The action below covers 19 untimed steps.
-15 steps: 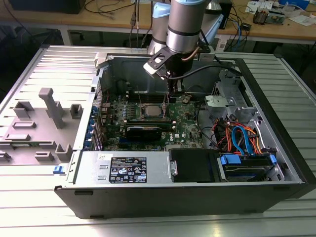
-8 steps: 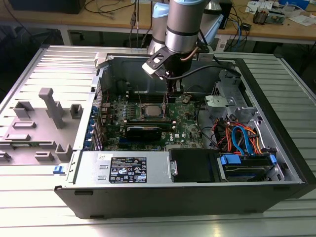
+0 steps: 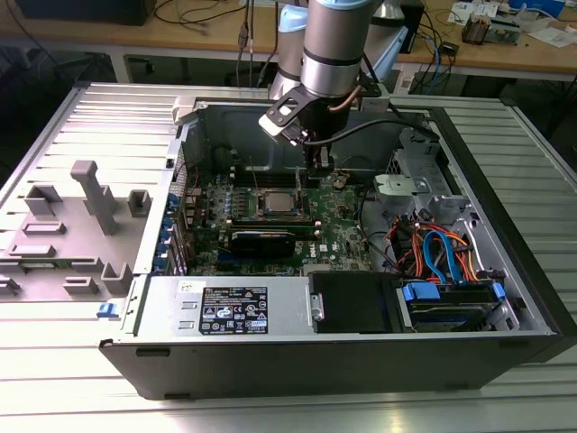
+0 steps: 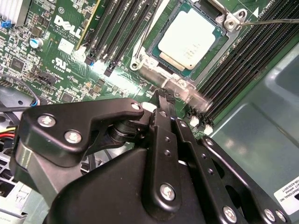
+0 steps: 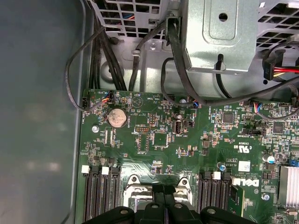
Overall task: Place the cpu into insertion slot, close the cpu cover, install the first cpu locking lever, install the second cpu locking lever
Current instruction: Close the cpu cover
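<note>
Hovering just beside the insertion slot, the end effector has its fingers pinched narrow with nothing between them. The cpu sits in that slot with the cpu cover apparently still up. The locking lever is judged not yet latched. The open computer case holds the motherboard around the slot.

cpu in insertion slot | memory slots flank it (both sides) | gripper just beside slot

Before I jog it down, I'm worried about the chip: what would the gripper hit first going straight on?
Likely the cpu cover, at its edge beside the cpu; the gripper looks almost on it, depth unclear.
</note>
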Tool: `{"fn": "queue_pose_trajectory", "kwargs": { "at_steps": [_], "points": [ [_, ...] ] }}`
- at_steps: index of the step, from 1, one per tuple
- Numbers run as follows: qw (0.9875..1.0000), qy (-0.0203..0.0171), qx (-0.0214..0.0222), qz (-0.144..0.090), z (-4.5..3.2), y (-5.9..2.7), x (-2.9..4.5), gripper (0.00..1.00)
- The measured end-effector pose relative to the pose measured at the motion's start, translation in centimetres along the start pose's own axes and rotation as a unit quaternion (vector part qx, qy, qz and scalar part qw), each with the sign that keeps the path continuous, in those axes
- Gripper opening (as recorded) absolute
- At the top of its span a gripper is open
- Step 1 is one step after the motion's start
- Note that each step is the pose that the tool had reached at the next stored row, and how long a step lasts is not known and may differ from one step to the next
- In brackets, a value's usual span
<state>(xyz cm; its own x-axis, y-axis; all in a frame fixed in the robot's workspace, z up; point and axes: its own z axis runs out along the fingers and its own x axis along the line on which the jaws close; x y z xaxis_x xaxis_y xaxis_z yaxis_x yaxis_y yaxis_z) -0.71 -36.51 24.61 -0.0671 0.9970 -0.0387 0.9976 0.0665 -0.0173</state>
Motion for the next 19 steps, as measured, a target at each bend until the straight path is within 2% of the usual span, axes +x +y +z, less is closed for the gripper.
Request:
{"fn": "queue_pose_trajectory", "kwargs": {
  "at_steps": [19],
  "points": [
    [1.0,0.0,0.0001,0.0,0.03,-0.2,0.01,0.11]
  ]
}}
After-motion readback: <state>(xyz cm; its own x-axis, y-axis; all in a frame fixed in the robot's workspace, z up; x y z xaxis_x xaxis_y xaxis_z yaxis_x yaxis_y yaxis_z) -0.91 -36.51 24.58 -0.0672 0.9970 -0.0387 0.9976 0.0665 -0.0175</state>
